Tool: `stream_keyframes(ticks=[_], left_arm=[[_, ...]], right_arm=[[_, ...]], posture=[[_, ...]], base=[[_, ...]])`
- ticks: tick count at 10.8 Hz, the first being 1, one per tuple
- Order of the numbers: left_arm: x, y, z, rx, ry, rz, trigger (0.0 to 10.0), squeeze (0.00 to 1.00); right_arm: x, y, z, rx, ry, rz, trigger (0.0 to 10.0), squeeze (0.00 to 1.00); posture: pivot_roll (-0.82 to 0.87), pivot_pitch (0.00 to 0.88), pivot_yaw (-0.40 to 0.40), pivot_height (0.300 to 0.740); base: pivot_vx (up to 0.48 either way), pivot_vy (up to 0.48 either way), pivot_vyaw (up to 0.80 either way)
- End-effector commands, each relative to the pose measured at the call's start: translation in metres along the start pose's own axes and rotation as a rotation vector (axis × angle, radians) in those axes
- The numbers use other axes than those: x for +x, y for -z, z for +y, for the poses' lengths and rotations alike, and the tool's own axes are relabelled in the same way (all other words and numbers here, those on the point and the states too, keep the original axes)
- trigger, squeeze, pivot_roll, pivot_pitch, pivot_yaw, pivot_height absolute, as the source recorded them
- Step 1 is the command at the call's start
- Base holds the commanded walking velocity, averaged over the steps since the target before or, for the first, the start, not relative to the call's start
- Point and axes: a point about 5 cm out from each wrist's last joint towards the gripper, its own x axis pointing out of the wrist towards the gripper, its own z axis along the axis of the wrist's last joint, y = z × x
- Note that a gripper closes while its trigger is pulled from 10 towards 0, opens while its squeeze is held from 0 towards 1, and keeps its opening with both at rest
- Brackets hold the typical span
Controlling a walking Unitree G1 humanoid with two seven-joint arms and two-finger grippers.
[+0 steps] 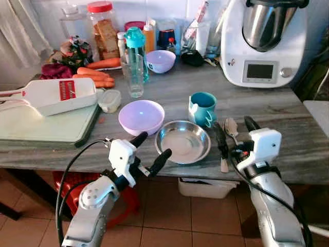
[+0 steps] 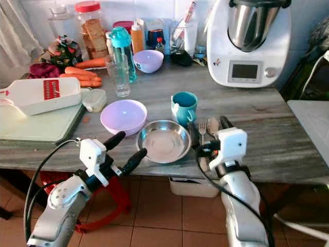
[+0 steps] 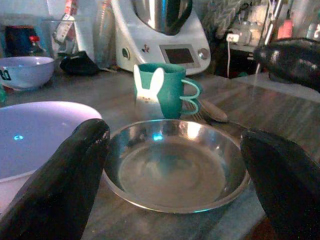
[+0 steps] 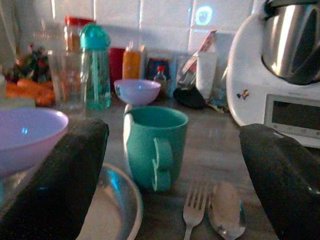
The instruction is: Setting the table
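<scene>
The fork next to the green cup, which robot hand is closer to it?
Right. The right gripper hovers open right over the fork and spoon. The left gripper is open farther away, beyond the metal plate.

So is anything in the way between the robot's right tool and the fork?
Nothing visible. The right tool is open, and the fork and spoon lie between its fingers; the teal mug stands beyond them.

Near edge crowded: bowl [image 1: 141,116], pan [image 1: 183,141], mug [image 1: 202,108], fork [image 2: 202,129], spoon [image 2: 212,125]. Free tabletop [image 1: 277,110] right of cutlery; mixer [image 1: 263,41] blocks far right.
</scene>
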Motion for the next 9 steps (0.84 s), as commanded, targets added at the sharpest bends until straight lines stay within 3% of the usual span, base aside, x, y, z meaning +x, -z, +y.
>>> stream_keyframes(ticks=[1,4,7,9], left_arm=[[-0.002,0.000,0.006,0.022,-0.034,0.003,10.0,0.00],[-0.001,-0.007,0.017,0.072,-0.162,-0.049,10.0,0.00],[-0.003,-0.005,0.044,0.249,-0.468,0.011,10.0,0.00],[-0.003,-0.005,0.045,0.251,-0.480,0.010,10.0,0.00]], right_arm=[[0.002,-0.008,0.009,-0.015,-0.033,-0.017,10.0,0.00],[0.002,-0.008,0.005,-0.033,-0.064,0.012,10.0,0.00],[0.004,-0.008,0.010,-0.046,-0.101,0.023,10.0,0.00],[0.004,-0.008,0.011,-0.044,-0.102,0.025,10.0,0.00]], posture=[[-0.01,0.000,0.027,0.740],[0.00,0.000,0.012,0.740],[0.00,0.000,0.007,0.740],[0.00,0.000,0.008,0.740]], base=[[0.000,0.000,0.80],[0.000,0.000,0.80],[0.000,0.000,0.80],[0.000,0.000,0.80]])
